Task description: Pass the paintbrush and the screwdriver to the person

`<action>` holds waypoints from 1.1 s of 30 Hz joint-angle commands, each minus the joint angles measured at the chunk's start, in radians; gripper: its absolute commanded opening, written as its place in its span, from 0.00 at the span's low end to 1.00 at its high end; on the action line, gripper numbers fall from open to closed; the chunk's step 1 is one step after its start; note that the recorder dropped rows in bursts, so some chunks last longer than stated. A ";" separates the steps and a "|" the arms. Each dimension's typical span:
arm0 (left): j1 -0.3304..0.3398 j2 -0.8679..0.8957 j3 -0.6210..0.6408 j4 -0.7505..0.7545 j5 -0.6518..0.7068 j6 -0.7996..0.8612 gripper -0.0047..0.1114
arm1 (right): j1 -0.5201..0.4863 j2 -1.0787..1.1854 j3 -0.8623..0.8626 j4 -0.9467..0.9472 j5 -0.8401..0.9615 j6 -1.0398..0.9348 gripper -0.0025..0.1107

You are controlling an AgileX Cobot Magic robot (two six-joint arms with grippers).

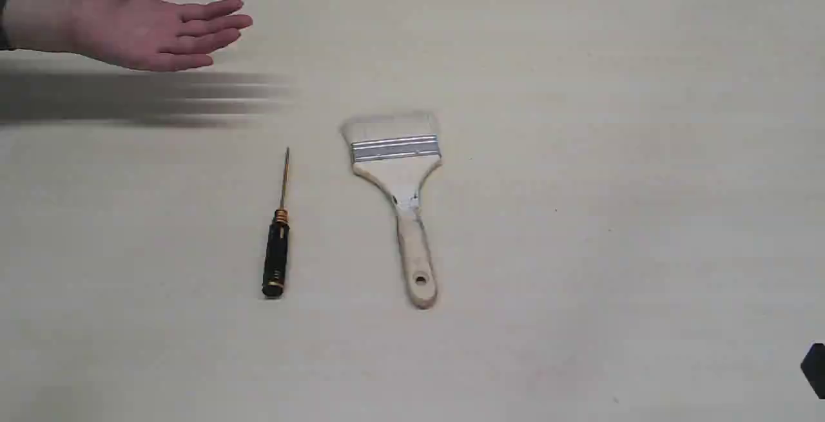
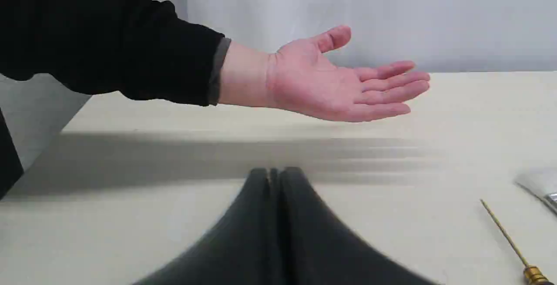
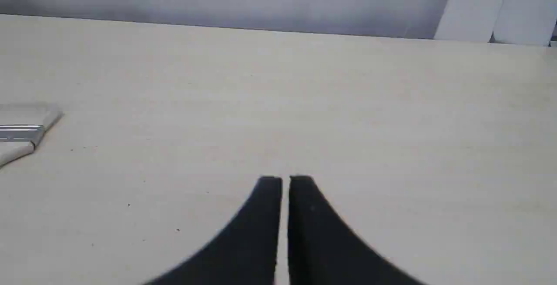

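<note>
While neither arm holds anything, the paintbrush (image 1: 404, 198) and the screwdriver (image 1: 280, 221) lie flat on the pale surface (image 1: 580, 248), side by side and not touching.

Layout, exterior view: the screwdriver is left of the paintbrush. They lie roughly parallel, handles toward the near edge and working ends toward the far edge.
- Paintbrush: pale bristles, silver metal band, light wooden handle with a hole through its end.
- Screwdriver: thin gold shaft, black handle with gold rings, much narrower than the brush.

Person's hand (image 1: 138, 26): it comes in from the far left, open and palm up, with the fingers together and stretched out and the thumb raised. It is held above the surface, not resting on it, and a streaked shadow (image 1: 148, 96) lies underneath. A dark sleeve (image 2: 109, 45) with a grey cuff edge ends at the wrist. The palm is bare. The hand is well apart from both tools, beyond the screwdriver's tip and off to its left.

Left gripper (image 2: 275, 172): the jaws are pressed together with only a hairline seam and nothing between them. It is over bare surface, pointing toward the shadow under the hand. The screwdriver's shaft and a corner of the brush sit at the edge of its wrist view.

Right gripper (image 3: 285, 180): the jaws are drawn almost together, with a thin slit of surface showing between them and nothing pinched. It is over bare surface, and the bristle end of the brush is well off to one side.
</note>
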 commanded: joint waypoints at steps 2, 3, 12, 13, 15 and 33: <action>-0.008 -0.002 0.002 -0.004 -0.005 -0.002 0.04 | -0.002 -0.004 0.003 -0.007 0.000 0.002 0.06; -0.008 -0.002 0.002 -0.004 -0.005 -0.002 0.04 | -0.002 -0.004 0.003 -0.007 0.000 0.002 0.06; -0.008 -0.002 0.002 0.000 -0.006 -0.002 0.04 | -0.002 -0.004 0.003 -0.007 0.000 0.002 0.06; -0.008 -0.002 0.002 0.000 -0.006 -0.002 0.04 | -0.002 -0.004 0.003 -0.007 0.000 0.002 0.06; -0.008 -0.002 0.002 0.000 -0.006 -0.002 0.04 | -0.002 -0.004 0.003 -0.007 0.000 0.002 0.06; -0.008 -0.002 0.002 0.000 -0.006 -0.002 0.04 | -0.002 -0.004 0.003 0.051 -0.736 0.024 0.06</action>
